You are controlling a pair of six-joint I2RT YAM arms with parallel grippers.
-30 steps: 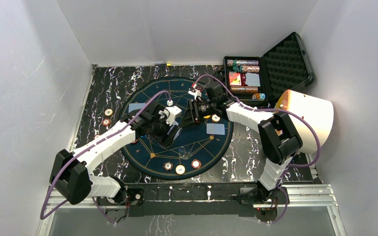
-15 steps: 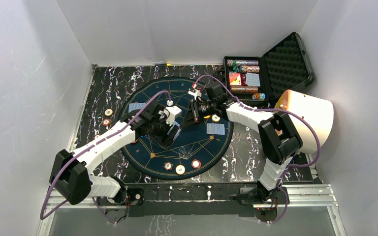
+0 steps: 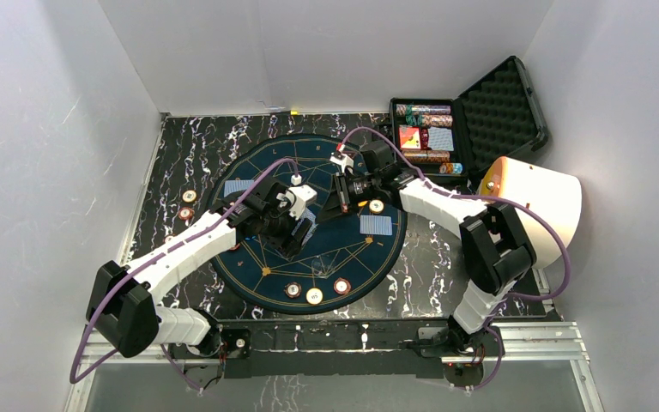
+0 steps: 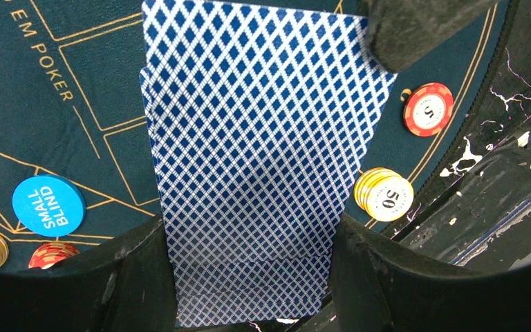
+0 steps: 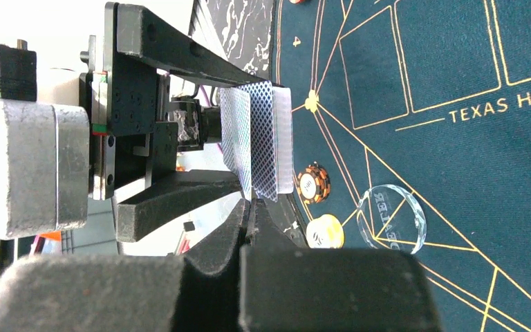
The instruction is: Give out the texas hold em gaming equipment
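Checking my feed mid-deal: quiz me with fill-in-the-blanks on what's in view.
The deck of blue diamond-backed playing cards sits between the fingers of the ____ gripper.
The blue round button reads SMALL ____.
The cream round chip stack is marked ____.
The right gripper is shut on one ____ from that deck.
Missing: left; BLIND; 50; card.

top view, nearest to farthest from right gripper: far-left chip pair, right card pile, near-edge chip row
From the right gripper:
1. right card pile, beside it on the mat
2. near-edge chip row, toward the bases
3. far-left chip pair, off the mat
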